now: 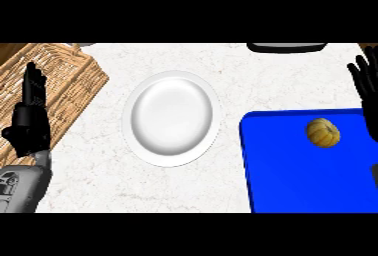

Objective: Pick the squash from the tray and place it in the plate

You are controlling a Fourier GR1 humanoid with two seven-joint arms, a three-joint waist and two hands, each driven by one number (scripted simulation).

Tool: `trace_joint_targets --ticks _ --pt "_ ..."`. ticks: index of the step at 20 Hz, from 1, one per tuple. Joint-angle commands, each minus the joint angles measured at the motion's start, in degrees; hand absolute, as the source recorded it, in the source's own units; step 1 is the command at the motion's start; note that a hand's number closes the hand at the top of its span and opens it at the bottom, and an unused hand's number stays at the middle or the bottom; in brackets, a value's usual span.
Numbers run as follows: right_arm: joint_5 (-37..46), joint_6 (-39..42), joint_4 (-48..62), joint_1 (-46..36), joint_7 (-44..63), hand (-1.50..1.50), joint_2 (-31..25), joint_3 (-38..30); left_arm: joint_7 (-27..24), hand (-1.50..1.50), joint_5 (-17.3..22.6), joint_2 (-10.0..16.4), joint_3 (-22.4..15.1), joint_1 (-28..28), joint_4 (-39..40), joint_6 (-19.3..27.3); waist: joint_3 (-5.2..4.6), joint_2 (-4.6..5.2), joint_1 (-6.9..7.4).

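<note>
Left the squash (323,132) untouched on the blue tray (295,175), apart from the plate (171,117). Held right hand (365,82) straight-fingered near it, likely to reach; rested left hand (28,120) open by the basket (70,70).

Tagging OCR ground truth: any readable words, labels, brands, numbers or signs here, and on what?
None. No text, number or sign shows on the round white plate, the flat blue tray, the ribbed yellow-brown squash, the woven wicker basket or the dark object at the top edge.
</note>
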Motion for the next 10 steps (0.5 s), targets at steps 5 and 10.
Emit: trace_joint_targets --ticks 5,10 --pt "-2.65 -19.78 17.04 -5.95 17.35 1.5 4.54 -8.02 2.84 0.0 3.49 -2.02 -5.88 3.63 2.65 -10.29 -0.63 -0.23 3.4" --pt "14.14 -38.83 24.34 -3.11 19.16 -1.5 0.6 -5.1 3.55 0.0 5.52 -4.02 -9.48 6.0 2.92 -15.08 -0.87 0.03 4.26"
